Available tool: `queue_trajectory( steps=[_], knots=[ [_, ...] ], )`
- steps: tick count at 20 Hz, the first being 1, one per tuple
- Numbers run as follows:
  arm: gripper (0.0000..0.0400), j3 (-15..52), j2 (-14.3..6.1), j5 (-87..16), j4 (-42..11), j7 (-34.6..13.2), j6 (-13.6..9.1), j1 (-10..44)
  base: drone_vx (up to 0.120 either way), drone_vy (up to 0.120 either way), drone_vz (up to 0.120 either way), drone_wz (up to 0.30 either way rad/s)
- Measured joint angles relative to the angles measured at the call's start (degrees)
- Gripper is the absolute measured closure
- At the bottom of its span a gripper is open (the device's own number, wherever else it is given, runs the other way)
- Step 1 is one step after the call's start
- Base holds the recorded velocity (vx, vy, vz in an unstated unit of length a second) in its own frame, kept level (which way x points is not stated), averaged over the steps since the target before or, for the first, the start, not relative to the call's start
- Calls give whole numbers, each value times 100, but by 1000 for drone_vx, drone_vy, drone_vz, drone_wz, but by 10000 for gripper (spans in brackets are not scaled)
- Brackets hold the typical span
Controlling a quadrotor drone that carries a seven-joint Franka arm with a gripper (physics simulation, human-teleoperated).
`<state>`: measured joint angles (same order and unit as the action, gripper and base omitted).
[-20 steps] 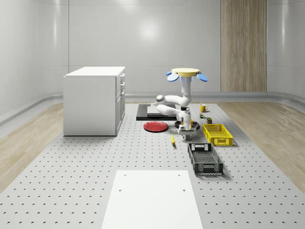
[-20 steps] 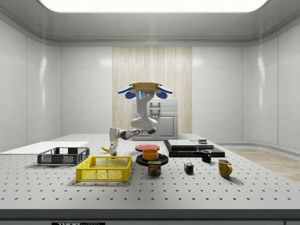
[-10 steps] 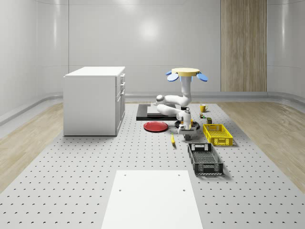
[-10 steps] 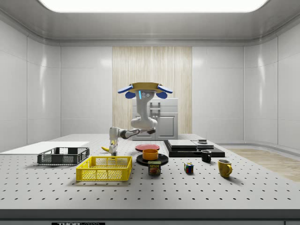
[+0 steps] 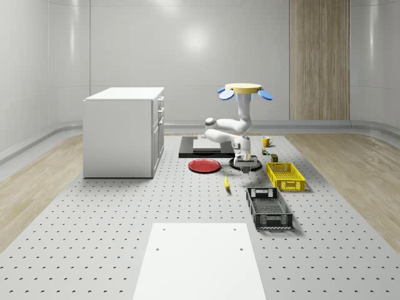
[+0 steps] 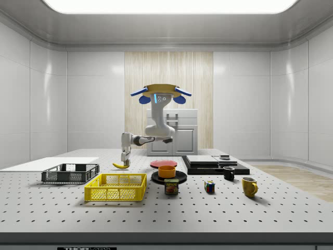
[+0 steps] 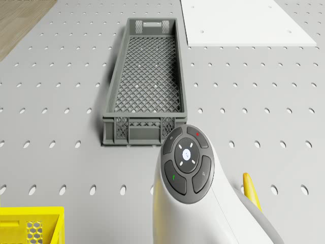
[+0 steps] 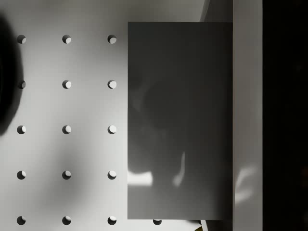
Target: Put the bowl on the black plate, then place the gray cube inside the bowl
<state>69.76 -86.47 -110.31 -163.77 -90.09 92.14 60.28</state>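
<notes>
The orange bowl [image 6: 167, 171] sits on the black plate [image 6: 180, 177] in the side view. To the side view's left of it my gripper [image 6: 125, 161] hangs pointing down, a little above the table and above the banana [image 6: 121, 165]. In the wrist view a flat gray block, the gray cube [image 8: 178, 120], sits close in front of the camera, held in the shut fingers. In the whole-scene view the gripper [image 5: 245, 165] hangs in front of the plate and covers it. The drone [image 6: 160, 92] hovers above the table, over the bowl and plate area.
A gray crate [image 5: 269, 207] and a yellow basket [image 5: 285, 175] lie near the gripper, on the whole-scene view's right. A red plate [image 5: 204, 165], a white cabinet [image 5: 124, 131] and a dark slab stand further back. A can [image 6: 171, 186], a Rubik's cube [image 6: 209, 186] and a yellow mug [image 6: 249, 186] stand by the plate.
The drone and arm have risen. The gripper has come up from just above the table, with the gray cube in it. The bowl and plate have not moved.
</notes>
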Motion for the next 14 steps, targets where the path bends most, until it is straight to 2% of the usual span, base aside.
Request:
queue_trajectory(
  steps=[4,6,12,14],
  knots=[
    [149,30,-6,30,-8,-3,-5,-1,-100,110,110,0],
    [149,37,-10,38,-9,-5,-4,-1,-100,80,0,0],
    [149,48,-21,51,-11,-9,3,2,107,0,0,0],
    [149,50,-24,53,-11,-10,6,3,-100,0,0,0]
  ],
)
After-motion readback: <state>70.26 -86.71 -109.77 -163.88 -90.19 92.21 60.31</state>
